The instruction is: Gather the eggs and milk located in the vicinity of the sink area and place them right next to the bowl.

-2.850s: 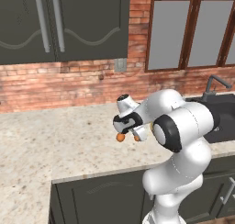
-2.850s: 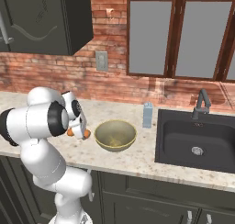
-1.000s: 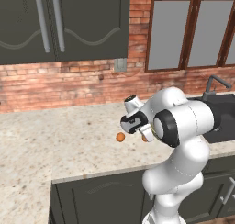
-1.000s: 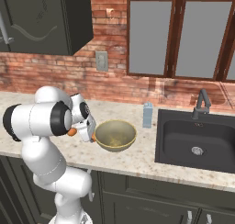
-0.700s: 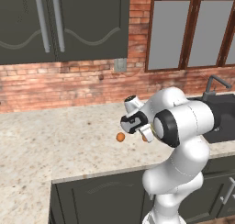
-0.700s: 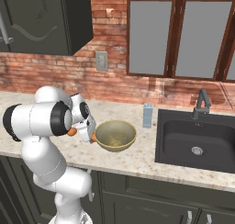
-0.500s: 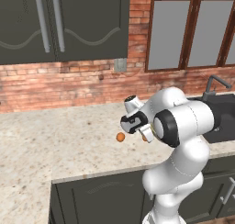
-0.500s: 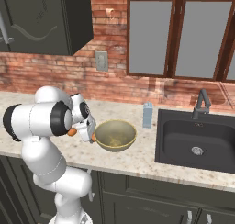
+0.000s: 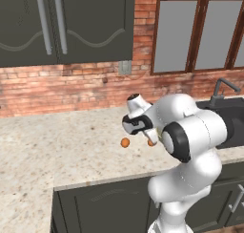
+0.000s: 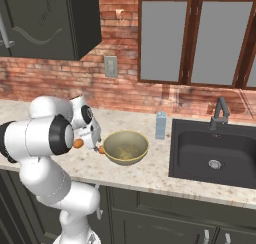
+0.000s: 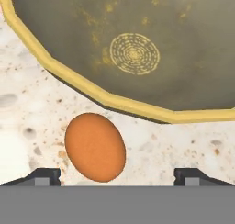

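Note:
One orange-brown egg (image 11: 95, 146) lies on the speckled counter just outside the rim of the olive-tan bowl (image 11: 110, 100). My gripper (image 11: 117, 176) hovers over it, open, with the egg nearer its left fingertip and nothing held. From the right base view the gripper (image 10: 96, 142) hangs at the bowl's (image 10: 126, 147) left side. That egg (image 10: 101, 149) touches or nearly touches the bowl, and the second egg (image 10: 78, 143) lies further left. The pale milk carton (image 10: 160, 124) stands upright between bowl and dark sink (image 10: 215, 153). The left base view shows the gripper (image 9: 144, 136) between both eggs (image 9: 125, 142).
A brick wall with an outlet (image 10: 110, 66) runs behind the counter, and dark upper cabinets (image 9: 62, 24) hang above it. The angular faucet (image 10: 220, 113) stands at the sink's back edge. My white arm (image 9: 190, 136) hides the bowl in the left base view.
Since 2.9 s ago my hand has swung a little toward the bowl. Over the last second my arm has shifted slightly, and both eggs stay where they lay.

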Tool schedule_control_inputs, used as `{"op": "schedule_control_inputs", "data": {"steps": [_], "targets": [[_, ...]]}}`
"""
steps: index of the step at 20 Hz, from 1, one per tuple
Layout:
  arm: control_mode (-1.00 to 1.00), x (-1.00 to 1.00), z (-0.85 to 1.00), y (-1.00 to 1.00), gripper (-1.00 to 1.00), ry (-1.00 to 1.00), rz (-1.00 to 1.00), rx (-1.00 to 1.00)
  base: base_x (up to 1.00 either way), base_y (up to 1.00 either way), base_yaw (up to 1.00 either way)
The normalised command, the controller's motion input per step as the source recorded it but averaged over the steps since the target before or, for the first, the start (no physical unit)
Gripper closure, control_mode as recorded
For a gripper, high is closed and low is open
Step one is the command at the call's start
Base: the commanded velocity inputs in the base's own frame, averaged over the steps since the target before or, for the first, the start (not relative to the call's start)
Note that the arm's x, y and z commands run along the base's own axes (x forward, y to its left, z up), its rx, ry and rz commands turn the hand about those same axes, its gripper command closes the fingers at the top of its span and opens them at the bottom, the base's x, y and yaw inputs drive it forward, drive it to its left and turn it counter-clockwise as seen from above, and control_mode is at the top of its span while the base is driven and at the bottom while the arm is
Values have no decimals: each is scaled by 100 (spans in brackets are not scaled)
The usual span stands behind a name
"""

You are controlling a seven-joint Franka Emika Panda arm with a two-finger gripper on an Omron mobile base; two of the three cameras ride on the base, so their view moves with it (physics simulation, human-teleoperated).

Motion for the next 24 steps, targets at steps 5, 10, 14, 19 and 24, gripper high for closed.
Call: {"op": "schedule_control_inputs", "data": {"steps": [5, 10, 14, 19, 24], "targets": [[-100, -3, 34, 40, -100, -2, 18, 4, 0, 0, 0], [-100, 0, 1, 41, -100, 0, 33, 9, 0, 0, 0], [-100, 0, 4, 30, -100, 1, 41, 12, 0, 0, 0], [-100, 0, 0, 4, -100, 1, 42, 17, 0, 0, 0], [-100, 3, 0, 0, -100, 0, 38, 23, 0, 0, 0]]}}
